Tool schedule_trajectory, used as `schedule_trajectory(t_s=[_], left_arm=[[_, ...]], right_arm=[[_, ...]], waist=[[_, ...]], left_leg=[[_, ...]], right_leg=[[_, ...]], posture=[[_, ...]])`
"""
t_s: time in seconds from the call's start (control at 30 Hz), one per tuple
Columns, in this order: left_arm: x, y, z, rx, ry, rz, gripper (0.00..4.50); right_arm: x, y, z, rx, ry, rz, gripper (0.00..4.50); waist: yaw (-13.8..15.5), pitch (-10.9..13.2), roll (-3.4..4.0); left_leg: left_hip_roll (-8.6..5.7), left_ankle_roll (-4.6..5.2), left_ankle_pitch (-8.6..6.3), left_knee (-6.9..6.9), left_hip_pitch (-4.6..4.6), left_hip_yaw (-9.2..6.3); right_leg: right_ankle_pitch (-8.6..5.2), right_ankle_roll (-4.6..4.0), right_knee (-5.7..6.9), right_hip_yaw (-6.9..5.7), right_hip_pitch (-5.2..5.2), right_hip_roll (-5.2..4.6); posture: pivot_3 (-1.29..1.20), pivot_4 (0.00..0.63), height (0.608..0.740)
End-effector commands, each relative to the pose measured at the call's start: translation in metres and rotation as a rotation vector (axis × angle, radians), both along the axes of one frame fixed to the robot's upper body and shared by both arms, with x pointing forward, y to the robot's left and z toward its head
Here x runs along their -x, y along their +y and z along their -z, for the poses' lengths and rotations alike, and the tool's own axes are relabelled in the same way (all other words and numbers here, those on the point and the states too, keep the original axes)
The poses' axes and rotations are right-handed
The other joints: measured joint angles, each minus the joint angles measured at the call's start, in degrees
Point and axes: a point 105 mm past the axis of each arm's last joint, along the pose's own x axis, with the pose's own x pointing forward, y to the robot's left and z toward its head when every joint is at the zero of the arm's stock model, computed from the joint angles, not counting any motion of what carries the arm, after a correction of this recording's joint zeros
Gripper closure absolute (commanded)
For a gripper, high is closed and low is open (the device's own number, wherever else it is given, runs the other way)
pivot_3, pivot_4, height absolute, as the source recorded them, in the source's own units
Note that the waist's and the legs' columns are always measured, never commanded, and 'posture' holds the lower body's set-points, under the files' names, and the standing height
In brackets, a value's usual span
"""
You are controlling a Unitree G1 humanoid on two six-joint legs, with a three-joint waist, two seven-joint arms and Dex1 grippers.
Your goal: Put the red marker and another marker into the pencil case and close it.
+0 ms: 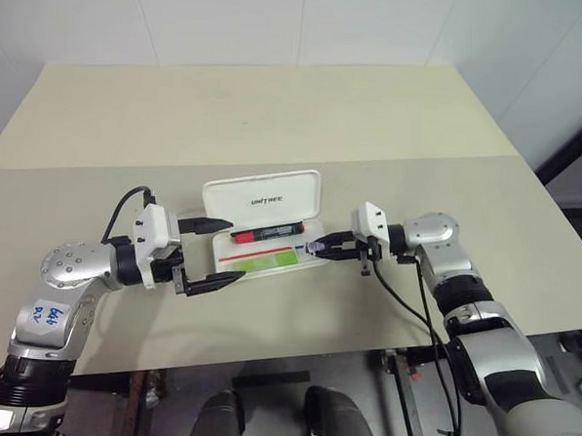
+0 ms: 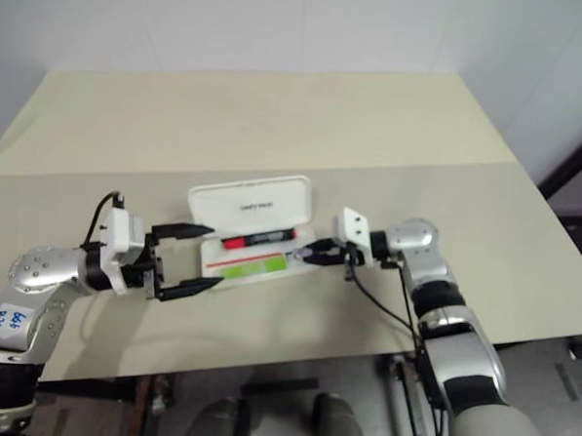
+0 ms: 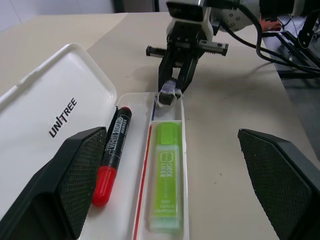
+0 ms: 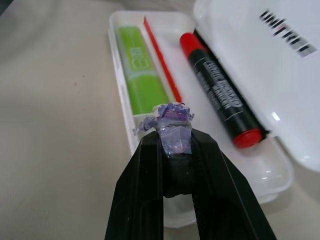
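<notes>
surface: beige tabletop (image 1: 277, 110)
case: white hard plastic pencil case (image 1: 263, 202), lid up
inside: red marker (image 1: 268, 233), light green marker (image 1: 264, 263)
left gripper (image 1: 214, 252): spread wide, empty
right gripper (image 1: 319, 247): pinched together at the case's right end

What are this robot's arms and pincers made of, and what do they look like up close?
Both arms are silvery grey metal with rounded joints and black bands. The left arm wears a blue handwritten sticker; black cables trail along each. A white box sits at each wrist. The left gripper has two black textured fingers; the right gripper has a small object in a frayed purple wrapper between its black tips.
</notes>
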Motion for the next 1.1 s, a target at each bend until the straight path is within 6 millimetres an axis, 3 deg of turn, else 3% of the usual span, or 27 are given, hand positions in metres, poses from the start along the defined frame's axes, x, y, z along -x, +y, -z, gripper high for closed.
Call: schedule_trajectory(t_s=[0.03,0.2,0.23,0.3,0.53,0.57,0.73,0.97,1.1], left_arm=[[0.004,0.000,-0.011,0.008,-0.041,0.008,0.00],[0.003,0.000,-0.012,0.010,-0.043,0.010,0.00],[0.003,0.000,-0.012,0.010,-0.044,0.010,0.00],[0.003,0.000,-0.012,0.011,-0.045,0.011,0.00],[0.001,-0.001,-0.012,0.010,-0.046,0.013,0.00],[0.001,-0.001,-0.012,0.011,-0.046,0.013,0.00],[0.000,0.002,-0.011,0.007,-0.043,0.007,0.00],[-0.003,0.021,-0.004,0.014,-0.038,-0.075,0.00],[0.002,0.040,0.004,0.012,-0.020,-0.119,0.00]], right_arm=[[-0.002,0.003,-0.009,0.003,-0.038,-0.024,4.12],[-0.006,0.009,-0.011,-0.012,-0.045,-0.007,4.12],[-0.007,0.010,-0.011,-0.013,-0.051,-0.006,3.39],[-0.008,0.010,-0.015,-0.023,-0.070,-0.002,2.86],[-0.008,0.012,-0.023,-0.038,-0.102,-0.015,0.25],[-0.009,0.012,-0.024,-0.038,-0.105,-0.015,0.03],[0.001,0.008,-0.039,-0.069,-0.134,-0.069,0.03],[0.021,-0.016,-0.055,-0.128,-0.157,-0.039,0.03],[0.031,-0.038,-0.054,-0.122,-0.149,0.030,0.03]], waist=[[0.01,0.00,0.00],[-0.11,0.00,0.00],[-0.11,0.00,0.00],[-0.10,0.00,0.00],[-0.10,0.00,0.00],[-0.09,0.00,0.00],[-0.08,0.01,0.02],[0.14,0.01,0.02],[0.04,0.01,0.02]], left_leg=[[0.00,0.00,0.00,0.00,0.00,-0.01],[0.01,-0.01,0.00,0.01,0.02,-0.01],[0.01,-0.01,0.00,0.00,0.03,0.00],[0.02,-0.02,0.00,-0.01,0.03,0.00],[0.02,-0.03,-0.01,-0.02,0.02,0.00],[0.02,-0.03,-0.01,-0.02,0.02,0.00],[0.02,-0.03,-0.01,-0.02,0.02,0.00],[0.01,-0.03,-0.04,-0.04,-0.03,-0.02],[0.03,-0.01,-0.08,-0.06,-0.02,0.00]], right_leg=[[0.00,0.00,-0.01,0.00,0.00,0.00],[0.00,-0.01,0.01,0.01,0.00,0.00],[-0.01,-0.02,0.01,0.01,0.00,0.00],[-0.01,-0.03,0.02,0.01,0.00,0.00],[-0.01,-0.03,0.02,0.01,0.00,0.00],[-0.01,-0.03,0.02,0.01,0.00,0.00],[-0.01,-0.03,0.02,0.01,0.00,0.00],[-0.01,-0.02,0.03,-0.03,0.01,-0.04],[-0.02,-0.03,-0.05,-0.03,0.00,-0.03]], posture=[[0.00,0.150,0.740],[0.00,0.150,0.740],[0.00,0.150,0.740],[0.00,0.150,0.740],[0.00,0.150,0.740],[0.00,0.150,0.740],[0.00,0.150,0.740],[0.00,0.150,0.740],[0.00,0.150,0.740]])
